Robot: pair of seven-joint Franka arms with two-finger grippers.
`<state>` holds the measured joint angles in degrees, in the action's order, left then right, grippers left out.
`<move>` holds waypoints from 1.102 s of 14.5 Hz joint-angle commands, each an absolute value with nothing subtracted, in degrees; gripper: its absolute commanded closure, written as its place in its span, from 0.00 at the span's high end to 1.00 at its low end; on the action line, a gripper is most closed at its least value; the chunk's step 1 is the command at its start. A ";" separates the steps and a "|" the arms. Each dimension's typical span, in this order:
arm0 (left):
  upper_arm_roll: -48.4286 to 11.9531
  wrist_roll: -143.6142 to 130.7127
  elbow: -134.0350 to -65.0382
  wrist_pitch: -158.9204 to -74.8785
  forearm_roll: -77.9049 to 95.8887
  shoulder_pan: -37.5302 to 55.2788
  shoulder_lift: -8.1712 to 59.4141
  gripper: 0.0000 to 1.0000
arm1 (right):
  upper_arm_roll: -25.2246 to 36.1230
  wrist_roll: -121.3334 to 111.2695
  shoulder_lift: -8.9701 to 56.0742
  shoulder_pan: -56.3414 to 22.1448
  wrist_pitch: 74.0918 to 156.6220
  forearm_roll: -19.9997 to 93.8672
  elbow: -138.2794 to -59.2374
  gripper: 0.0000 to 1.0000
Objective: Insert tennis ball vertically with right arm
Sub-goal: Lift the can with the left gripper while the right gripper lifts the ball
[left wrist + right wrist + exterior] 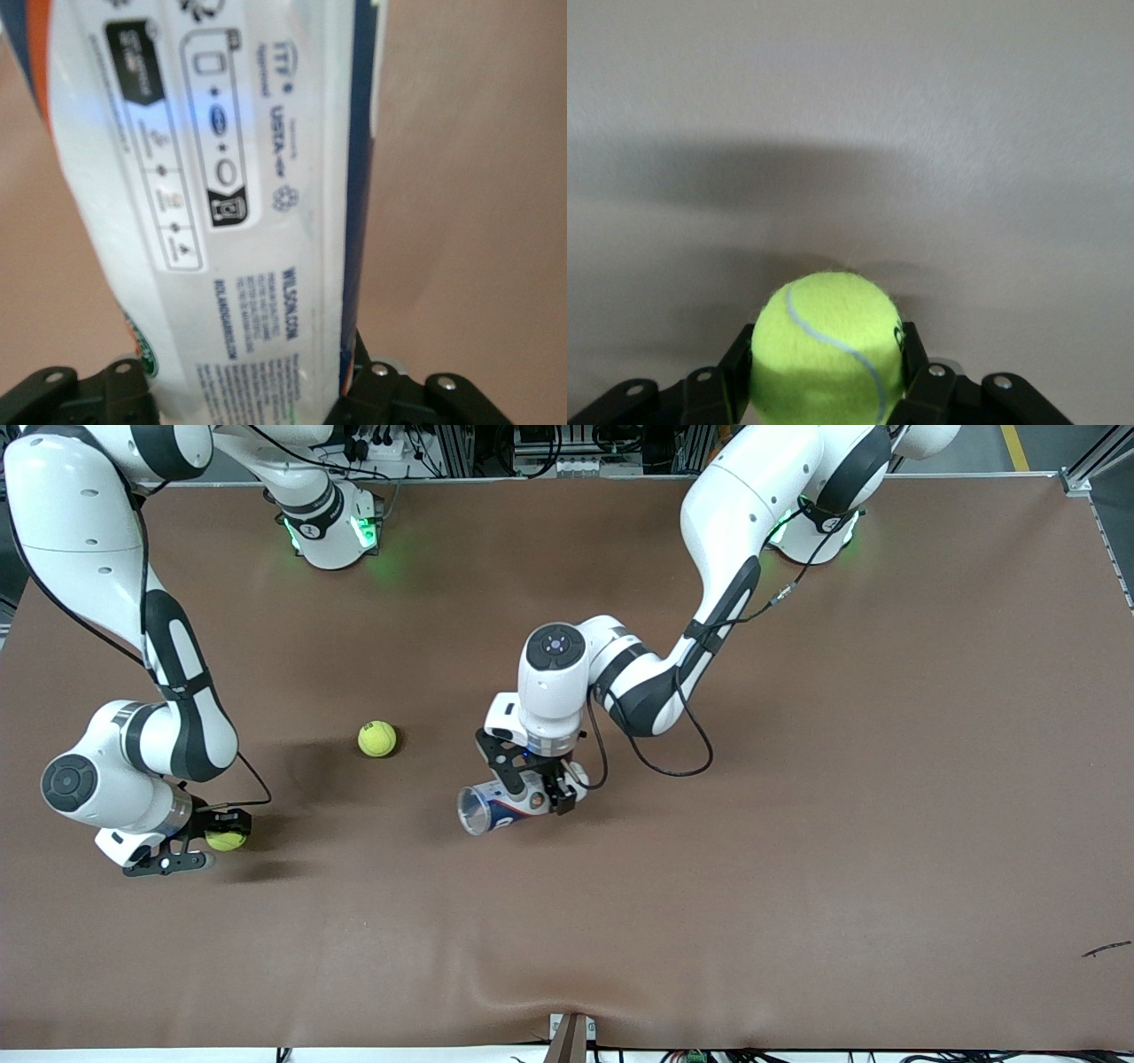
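Yellow-green and fuzzy, the tennis ball (pixel 227 840) of the task sits clamped between the fingers of the right gripper (pixel 199 849), low at the right arm's end of the brown table (pixel 797 868) in the front view; whether it touches the cloth or hangs just above it cannot be told. A second tennis ball (pixel 376 738) lies free on the table, farther from the front camera and toward the middle. The left gripper (pixel 532 784) is closed around a clear ball can (pixel 500 804), which is tipped over on its side near the table's centre, its open mouth turned toward the right arm's end. In the left wrist view the can (pixel 239 204) fills most of the picture: clear plastic with a white printed label, a dark blue stripe along one edge and an orange patch at a corner, with the black fingers (pixel 124 394) pressed against its sides. In the right wrist view the held ball (pixel 826 350) shows its bright felt nap and one curved pale seam, with a black finger (pixel 735 363) squeezed against each side and the plain brown table surface (pixel 850 106) around it.
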<state>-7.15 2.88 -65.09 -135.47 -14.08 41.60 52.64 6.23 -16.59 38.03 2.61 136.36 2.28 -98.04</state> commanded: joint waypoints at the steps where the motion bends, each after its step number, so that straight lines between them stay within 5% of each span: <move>1: -6.86 -5.60 -66.71 -143.93 -15.03 44.99 52.21 0.71 | 5.63 -17.49 37.44 2.55 133.96 3.16 -95.46 0.00; 6: -6.59 -12.04 -68.11 -154.32 -15.29 46.32 52.82 0.71 | 5.19 -17.05 36.48 2.29 124.03 3.25 -90.80 0.00; 16: -4.84 -11.78 -82.61 -187.37 -15.21 45.44 54.32 0.72 | 4.66 -3.20 29.28 -1.04 110.22 13.54 -91.05 0.00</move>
<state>-5.64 -10.71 -80.05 -182.96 -14.09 45.50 54.87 4.45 -8.74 32.24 0.90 112.18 12.48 -90.01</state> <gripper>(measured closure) 0.278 0.335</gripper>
